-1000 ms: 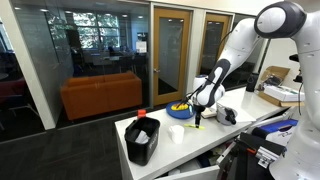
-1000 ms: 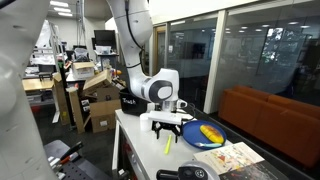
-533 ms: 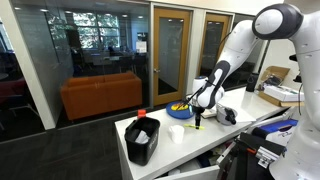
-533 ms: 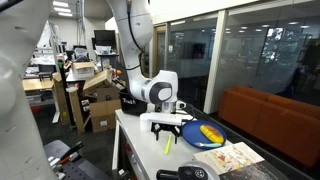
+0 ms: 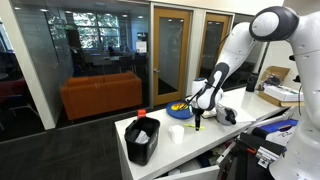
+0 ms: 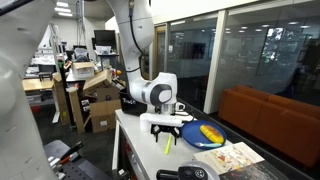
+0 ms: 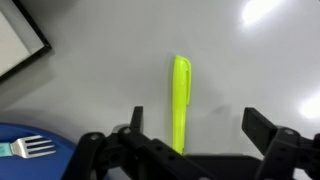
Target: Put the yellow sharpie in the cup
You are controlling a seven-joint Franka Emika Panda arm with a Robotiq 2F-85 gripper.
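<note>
Hand (image 7: 196, 128) wide open, empty, hovers directly over yellow sharpie (image 7: 180, 100), which lies flat on tabletop (image 7: 90, 90). Sharpie's long axis runs crosswise to the finger gap, so fingers straddle it. It sits slightly off-centre, nearer blue plate (image 7: 30, 168) side. Prob. next: straight down, close. Cup (image 5: 176, 133) stands nearby. Count: 1 sharpie, 1 cup, 1 hand.

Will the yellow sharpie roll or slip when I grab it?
Probably rigid: the yellow sharpie lies straight on the table. Its smooth round barrel may roll if nudged sideways. Thin, so likely light for the open end effector.
</note>
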